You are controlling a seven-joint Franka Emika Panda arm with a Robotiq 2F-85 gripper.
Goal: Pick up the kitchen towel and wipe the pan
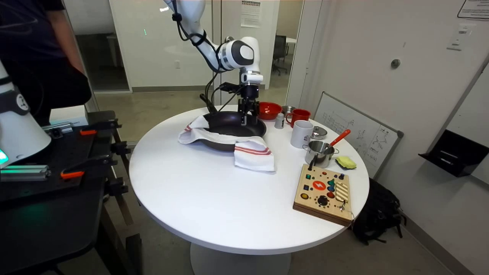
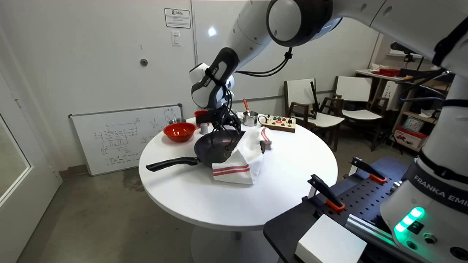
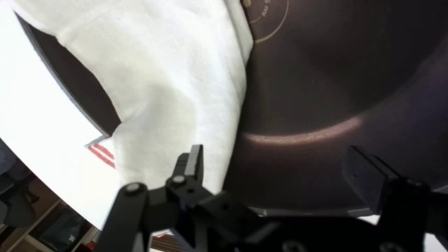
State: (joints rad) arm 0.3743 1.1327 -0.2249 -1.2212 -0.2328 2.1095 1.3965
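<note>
The black pan [image 1: 225,123] rests on the round white table, its long handle [image 2: 172,163] pointing outward toward the rim. Draped over one side of the pan lies the white kitchen towel [image 1: 252,151] with red stripes; its ends hang onto the tabletop, as both exterior views show. My gripper [image 1: 248,121] points down over the pan's bowl. In the wrist view the gripper [image 3: 274,157] is open, nothing between its pads. One finger [image 3: 196,162] overlaps the towel [image 3: 196,70]; the other stands over bare pan [image 3: 315,87]. Whether either finger touches anything, I cannot tell.
Close behind the gripper are a red bowl [image 1: 270,110], a small shaker [image 1: 279,121] and a red mug [image 1: 301,115]. A white mug [image 1: 301,133], a metal pot [image 1: 316,154] with a red-handled utensil, a sponge [image 1: 346,162] and a wooden board [image 1: 324,194] line one side.
</note>
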